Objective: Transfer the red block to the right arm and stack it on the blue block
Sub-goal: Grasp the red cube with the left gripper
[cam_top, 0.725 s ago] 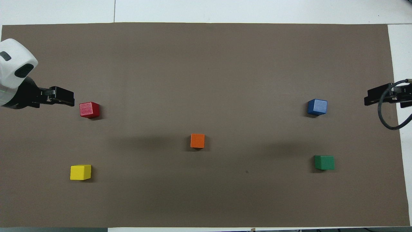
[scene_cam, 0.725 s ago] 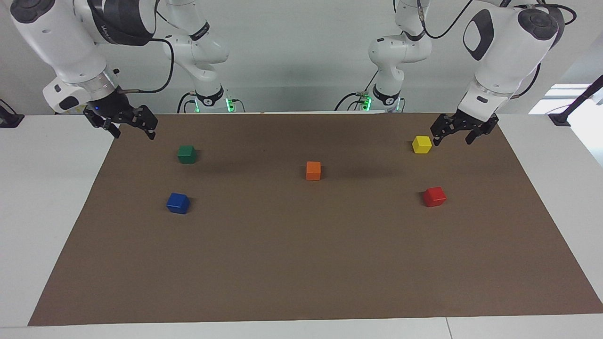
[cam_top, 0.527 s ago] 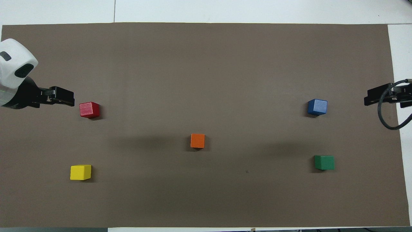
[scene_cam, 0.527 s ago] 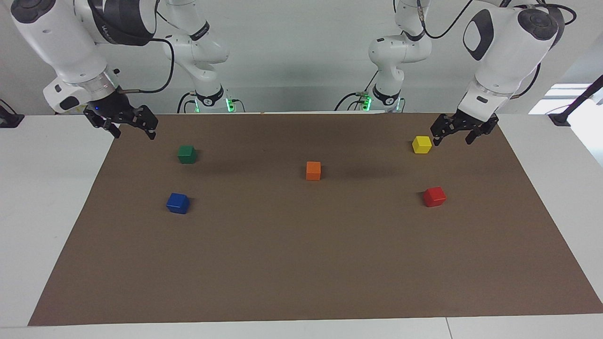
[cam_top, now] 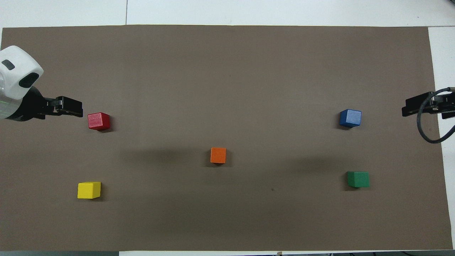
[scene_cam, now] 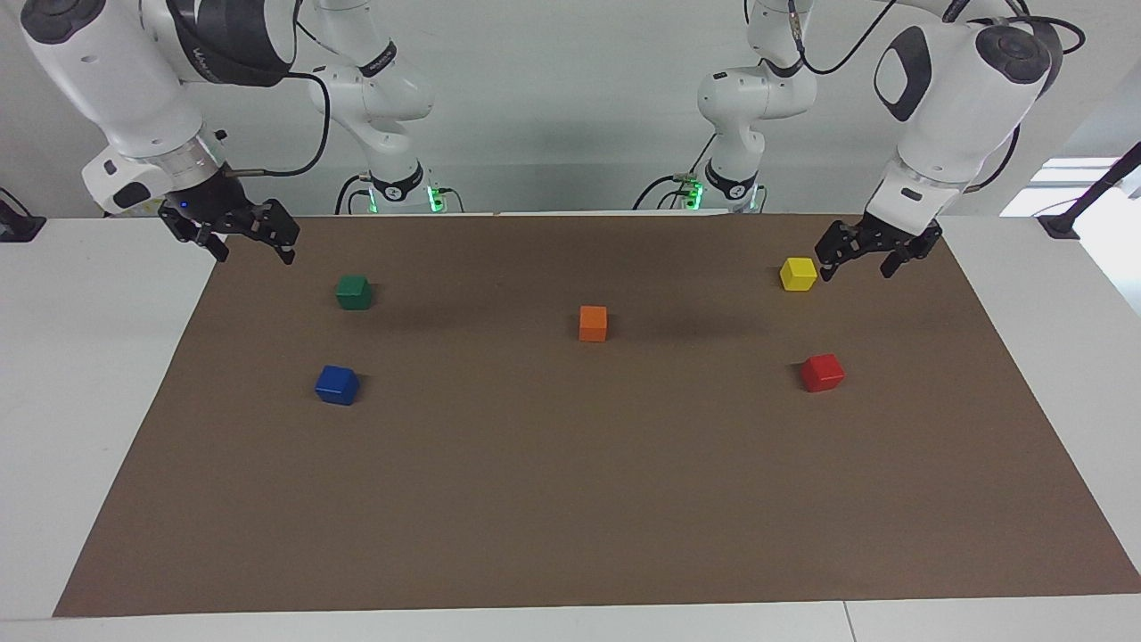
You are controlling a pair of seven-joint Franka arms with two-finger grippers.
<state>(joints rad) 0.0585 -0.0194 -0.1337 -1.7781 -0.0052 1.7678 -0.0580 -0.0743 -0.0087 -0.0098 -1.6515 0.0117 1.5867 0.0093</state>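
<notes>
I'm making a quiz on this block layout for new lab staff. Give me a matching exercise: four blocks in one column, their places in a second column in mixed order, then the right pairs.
Blocks:
1. red block
2. blue block
3. yellow block
4. orange block

Places:
A. middle of the mat
B. toward the right arm's end, farther from the robots than the green block
C. toward the left arm's end, nearer to the robots than the red block
D. toward the left arm's end, farther from the robots than the yellow block

Pairs: 1-D, 2-B, 3-C, 4-A
</notes>
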